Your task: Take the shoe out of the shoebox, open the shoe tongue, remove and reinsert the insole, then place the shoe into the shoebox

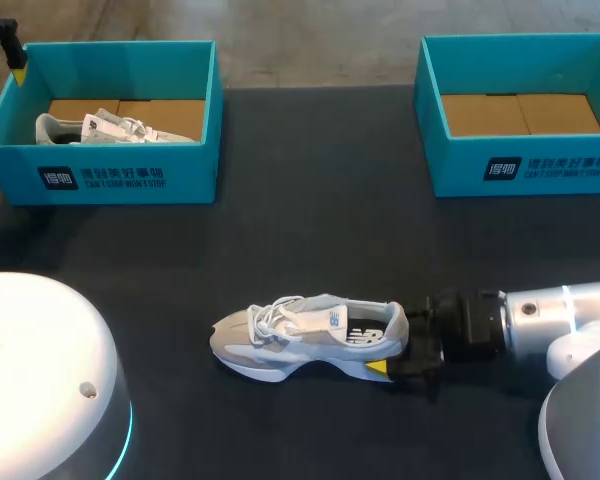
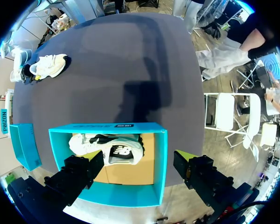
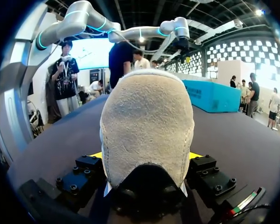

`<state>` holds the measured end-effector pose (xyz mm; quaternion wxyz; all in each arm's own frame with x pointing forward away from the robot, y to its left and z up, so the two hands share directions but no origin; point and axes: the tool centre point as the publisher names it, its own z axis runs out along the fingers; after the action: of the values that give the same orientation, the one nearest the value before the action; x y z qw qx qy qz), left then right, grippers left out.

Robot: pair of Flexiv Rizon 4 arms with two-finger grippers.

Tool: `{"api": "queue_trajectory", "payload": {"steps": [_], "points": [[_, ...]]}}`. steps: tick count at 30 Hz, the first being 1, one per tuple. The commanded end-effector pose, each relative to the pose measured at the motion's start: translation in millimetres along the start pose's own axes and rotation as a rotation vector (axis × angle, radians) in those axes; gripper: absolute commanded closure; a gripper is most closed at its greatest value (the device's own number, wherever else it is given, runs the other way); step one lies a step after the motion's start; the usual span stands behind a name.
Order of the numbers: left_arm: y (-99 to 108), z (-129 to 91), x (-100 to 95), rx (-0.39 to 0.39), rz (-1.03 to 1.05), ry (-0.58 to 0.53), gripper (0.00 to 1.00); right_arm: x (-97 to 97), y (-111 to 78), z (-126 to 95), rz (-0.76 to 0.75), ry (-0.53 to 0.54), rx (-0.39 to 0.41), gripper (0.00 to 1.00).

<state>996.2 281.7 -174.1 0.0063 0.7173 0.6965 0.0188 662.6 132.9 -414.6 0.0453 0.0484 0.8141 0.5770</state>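
Currently: shoe on the tabletop, heel held by the right end effector

Head view. The shoe (image 1: 305,335) lies on its sole on the dark tabletop (image 1: 310,230), near my edge, with its toe towards my left. My right end effector (image 1: 412,358) is at its heel, one yellow tip showing against the sole. The left shoebox (image 1: 130,180) stands at the far left and contains a second shoe (image 1: 100,128). The right shoebox (image 1: 525,170) stands at the far right, well apart from it, and shows a cardboard floor. My left end effector (image 1: 10,55) sits at the left shoebox's far outer corner.

Left wrist view. My left end effector (image 2: 140,165) hangs above the left shoebox (image 2: 161,158) with its fingers (image 2: 196,172) wide apart, gripping nothing. One finger shows over the box interior beside the second shoe (image 2: 107,149), the other past the box wall. The shoe (image 2: 49,65) lies well apart, across the tabletop.

Right wrist view. The grey suede heel of the shoe (image 3: 147,121) fills the space between my right end effector's fingers. Both yellow tips bear on its sides, so this end effector is clamped on the shoe.
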Motion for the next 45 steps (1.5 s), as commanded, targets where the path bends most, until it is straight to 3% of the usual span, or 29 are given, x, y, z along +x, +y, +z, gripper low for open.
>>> {"api": "queue_trajectory", "payload": {"steps": [1,17,21,23,24,27,28,30,32,35,40,45], "points": [[-1.2,-0.3,-0.1,-0.002,0.0,0.003,0.0,-0.1,0.3,2.4,0.001,0.003,0.006,1.0],[-4.7,-3.0,-3.1,-0.006,0.001,-0.006,0.0,3.1,-1.1,2.6,-0.002,0.017,-0.005,1.0],[-25.7,-6.3,-24.1,-0.017,-0.106,-0.027,0.0,3.1,-1.1,2.6,-0.002,0.017,-0.005,1.0],[-30.4,-8.3,-35.6,0.048,-0.201,-0.007,0.0,3.1,-1.1,2.6,-0.002,0.017,-0.005,1.0],[-35.0,-6.8,-40.4,0.023,-0.229,-0.004,0.0,3.1,-1.1,2.6,-0.002,0.017,-0.005,1.0],[-39.4,-3.7,-55.4,0.134,-0.379,0.039,0.0,3.1,-1.1,2.6,-0.002,0.017,-0.005,1.0],[-43.3,-0.9,-58.7,0.089,-0.409,0.035,0.0,3.1,-1.1,2.6,-0.002,0.017,-0.005,1.0],[-43.0,1.1,-66.2,0.161,-0.525,0.06,0.0,3.1,-1.1,2.6,-0.002,0.017,-0.005,1.0],[-47.2,1.1,-72.3,0.108,-0.618,0.049,0.0,3.1,-1.1,2.6,-0.002,0.017,-0.005,1.0],[-49.9,-2.5,-80.3,0.195,-0.771,0.044,0.0,3.1,-1.1,2.6,-0.002,0.017,-0.005,1.0],[-74.4,3.8,-114.5,0.245,-0.912,0.08,0.0,3.1,-1.1,2.6,-0.002,0.017,-0.005,1.0],[-95.6,9.9,-146.2,0.283,-1.026,0.034,0.0,3.1,-1.1,2.6,-0.002,0.017,-0.005,1.0]]}}
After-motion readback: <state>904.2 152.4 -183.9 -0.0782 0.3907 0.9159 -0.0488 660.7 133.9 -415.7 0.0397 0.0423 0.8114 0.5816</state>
